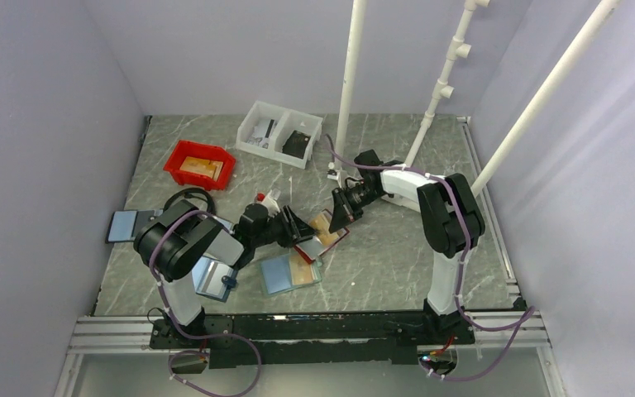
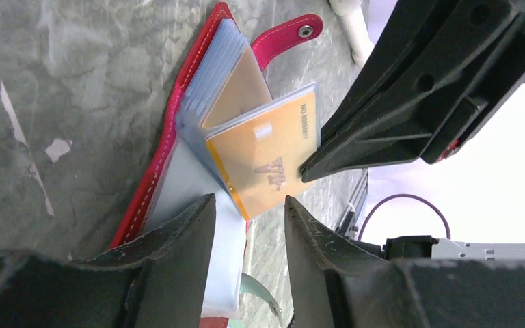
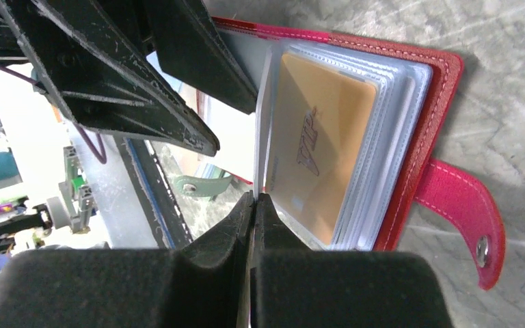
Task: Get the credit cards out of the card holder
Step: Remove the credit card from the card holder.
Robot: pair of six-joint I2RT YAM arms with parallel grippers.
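Note:
The red card holder [image 1: 327, 239] [image 2: 167, 137] [image 3: 437, 123] lies open on the table between both grippers, its pink tab [image 2: 287, 34] to the side. Its clear sleeves are fanned up. One sleeve carries an orange credit card [image 2: 266, 150] marked VIP, and a second orange card [image 2: 229, 89] sits behind it. My right gripper [image 3: 255, 198] [image 1: 338, 213] is shut on the thin edge of the raised sleeve, at the orange card's corner. My left gripper [image 2: 249, 208] [image 1: 289, 227] stands open over the holder's pale blue-grey half, gripping nothing.
A light teal holder [image 1: 289, 271] with an orange card lies just in front of the red one. A dark holder [image 1: 128, 223] with grey inside sits at far left. A red bin [image 1: 200, 164] and a white bin [image 1: 279, 132] stand at the back, white pipes [image 1: 347, 91] to the right of them.

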